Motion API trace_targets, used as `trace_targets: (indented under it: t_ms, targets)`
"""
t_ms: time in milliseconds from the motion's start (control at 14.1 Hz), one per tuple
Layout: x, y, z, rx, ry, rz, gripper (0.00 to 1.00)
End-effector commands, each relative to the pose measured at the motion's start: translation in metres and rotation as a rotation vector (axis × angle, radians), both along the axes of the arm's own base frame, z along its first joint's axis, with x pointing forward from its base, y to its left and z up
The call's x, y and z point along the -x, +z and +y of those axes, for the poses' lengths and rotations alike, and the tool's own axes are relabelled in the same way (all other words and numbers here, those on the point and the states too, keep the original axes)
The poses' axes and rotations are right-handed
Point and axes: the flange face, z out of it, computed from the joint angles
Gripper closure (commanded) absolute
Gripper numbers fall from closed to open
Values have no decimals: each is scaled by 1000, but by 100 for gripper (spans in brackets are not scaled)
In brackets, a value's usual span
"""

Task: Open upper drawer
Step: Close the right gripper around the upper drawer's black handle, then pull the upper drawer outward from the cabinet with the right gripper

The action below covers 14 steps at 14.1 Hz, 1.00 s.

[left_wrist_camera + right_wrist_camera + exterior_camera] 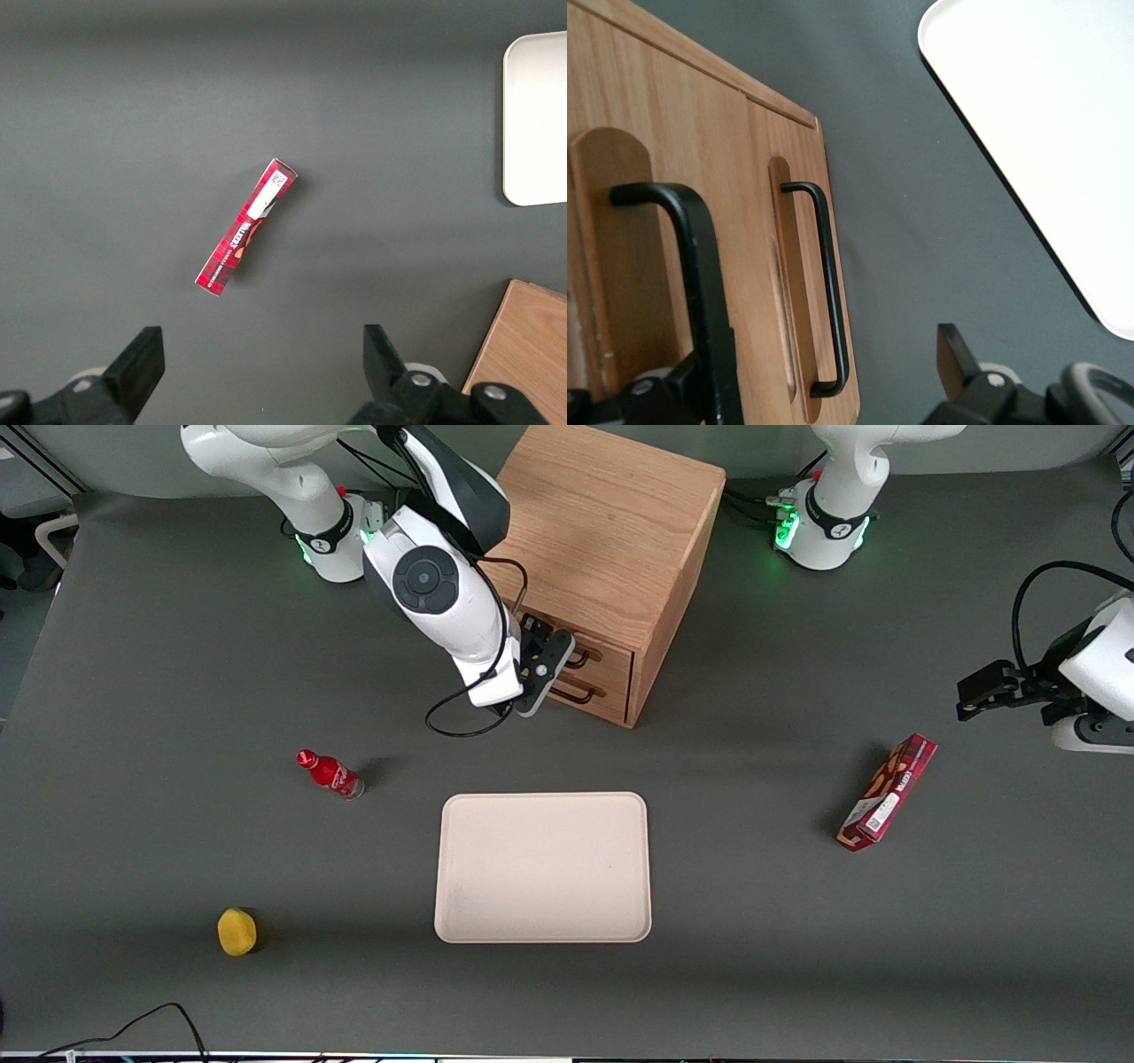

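The oak cabinet (pixel 611 540) stands at the back of the table with both drawers shut flush. The upper drawer (pixel 611 652) carries a black wire handle (pixel 580 658), and the lower drawer (pixel 602 691) sits just beneath it. My gripper (pixel 547 666) hangs right in front of the drawer fronts, open. In the right wrist view the upper drawer's handle (pixel 700 266) looms close against one finger of the gripper (pixel 833 345). The lower drawer's handle (pixel 826 292) shows between the fingers. The other finger (pixel 955 350) stands over bare table. Nothing is held.
A cream tray (pixel 542 866) lies nearer the front camera than the cabinet. A red bottle (pixel 330 773) and a yellow object (pixel 237 932) lie toward the working arm's end. A red box (pixel 888 792) lies toward the parked arm's end.
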Motion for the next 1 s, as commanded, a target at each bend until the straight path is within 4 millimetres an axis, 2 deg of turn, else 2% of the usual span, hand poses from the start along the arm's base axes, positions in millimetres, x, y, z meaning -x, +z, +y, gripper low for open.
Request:
trace_targets:
  t_ms: [0,640,925]
  targets:
    - [-16,-8,-6,7,-22,-32,0]
    - [-58,-7,-22,0,-53,-67,0]
    - [-71,-7,-27,7,-56,-84,0]
